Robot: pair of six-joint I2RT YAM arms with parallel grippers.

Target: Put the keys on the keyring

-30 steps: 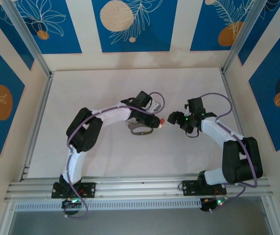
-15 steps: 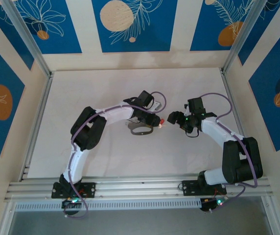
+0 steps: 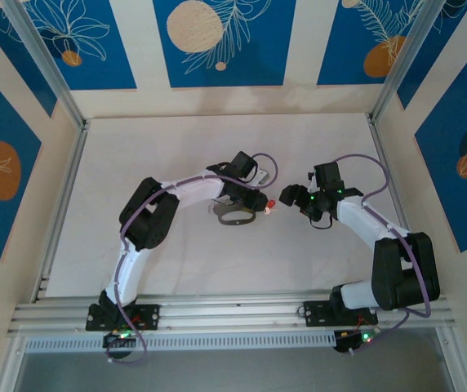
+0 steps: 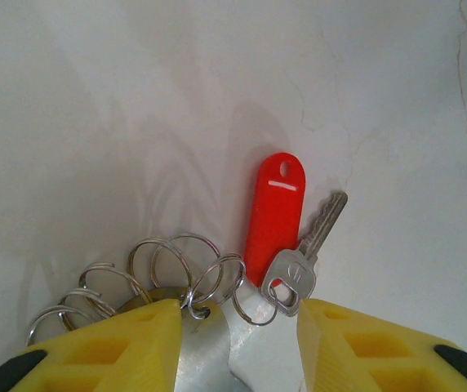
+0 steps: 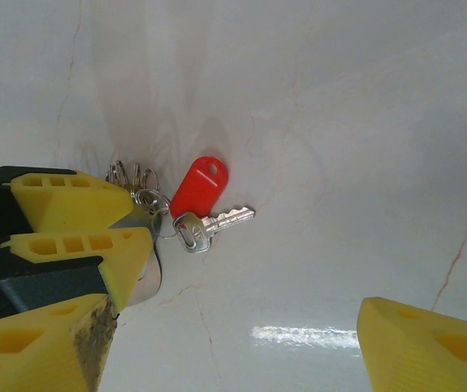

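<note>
The step in hand looks like the threading itself, or its very end. The left gripper [image 4: 237, 327] is part open over the flat metal of the keyring [image 4: 209, 355] near the middle of the worktop [image 3: 135, 155], well away from every edge. The key [image 4: 307, 257] and its red tag [image 4: 274, 212] lie flat on the surface just past that gripper's fingertips. A fan of small wire rings [image 4: 168, 261] spreads beside them. One thin ring seems to pass through the hole in the key's head, though I cannot tell whether it is fully hooked on. The right gripper [image 5: 233, 302] hangs spread wide and empty, with the key and tag ahead of it, between the two grippers. The next move probably calls for the right gripper to nip the key or tag and work it round the ring while the left holds steady. The key is small and flat, so it could easily slip.
</note>
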